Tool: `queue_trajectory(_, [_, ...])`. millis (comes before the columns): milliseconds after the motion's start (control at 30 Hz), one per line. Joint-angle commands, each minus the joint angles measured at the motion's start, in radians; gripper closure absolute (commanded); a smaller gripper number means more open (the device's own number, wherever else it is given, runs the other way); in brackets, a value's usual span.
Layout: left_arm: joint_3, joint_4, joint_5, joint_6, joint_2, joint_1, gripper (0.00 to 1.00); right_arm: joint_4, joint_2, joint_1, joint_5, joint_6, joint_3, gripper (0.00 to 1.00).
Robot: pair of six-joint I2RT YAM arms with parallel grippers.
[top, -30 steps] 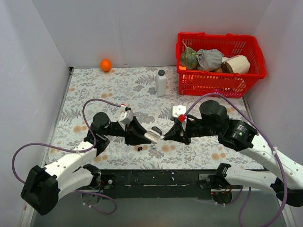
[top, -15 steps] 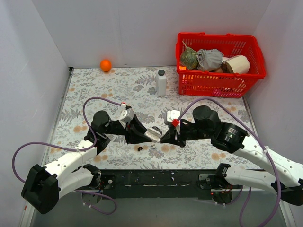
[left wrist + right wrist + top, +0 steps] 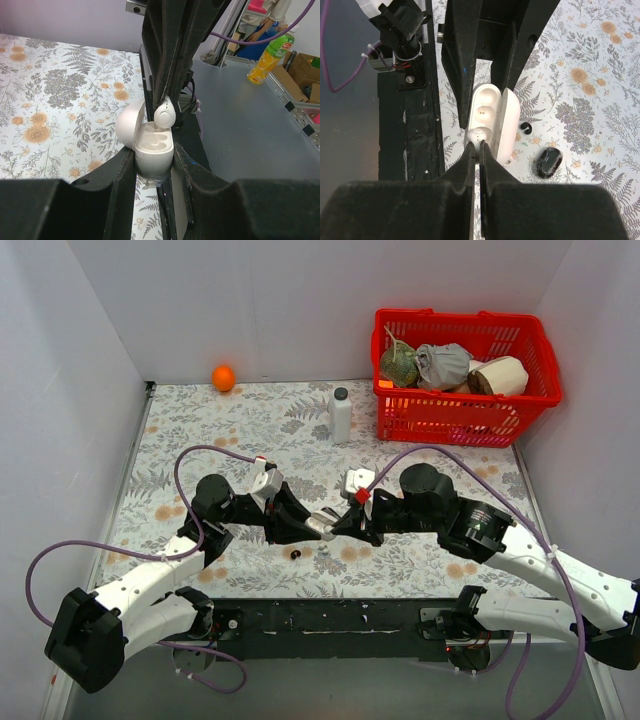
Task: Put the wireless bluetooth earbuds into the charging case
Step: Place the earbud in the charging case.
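A white charging case [image 3: 153,150] stands with its lid [image 3: 129,129] flipped open, and my left gripper [image 3: 154,167] is shut on its body. A whitish earbud [image 3: 164,112] hangs just over the case's open wells, pinched at its tip by my right gripper [image 3: 479,146], which is shut on it. In the right wrist view the earbud [image 3: 479,135] sits at the near end of the case [image 3: 490,115]. From above, both grippers meet at the case [image 3: 322,523] in the table's front middle. A glossy black object [image 3: 549,162] lies on the cloth beside the case.
A small black C-shaped piece [image 3: 526,128] lies near the glossy black object [image 3: 294,554]. A white bottle [image 3: 340,415] stands mid-table, a red basket [image 3: 455,315] with several items sits at the back right, and an orange ball [image 3: 223,377] rests at the back left.
My right arm has moved left, bringing the white earbud up to the open case. The left arm has held the case nearly still.
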Motion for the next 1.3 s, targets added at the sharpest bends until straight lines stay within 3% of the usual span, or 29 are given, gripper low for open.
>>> queue_trajectory(0, [-0.001, 0.023, -0.005, -0.005, -0.028, -0.002, 1.00, 0.068, -0.001, 0.005, 0.029, 0.009, -0.014, 0.99])
queue_trajectory(533, [-0.006, 0.049, -0.028, -0.019, -0.028, -0.001, 1.00, 0.037, 0.022, 0.013, 0.016, 0.019, -0.027, 0.99])
queue_trajectory(867, [-0.019, 0.047, -0.044, -0.013, -0.034, -0.001, 1.00, 0.035, 0.013, 0.015, 0.058, 0.036, -0.004, 0.70])
queue_trajectory(1167, [-0.036, 0.023, -0.070, 0.013, -0.046, -0.002, 1.00, 0.009, -0.044, 0.015, 0.125, 0.053, 0.052, 0.52])
queue_trajectory(1267, [-0.050, -0.027, -0.122, 0.039, -0.083, -0.001, 1.00, 0.034, -0.123, 0.013, 0.261, 0.088, 0.004, 0.52])
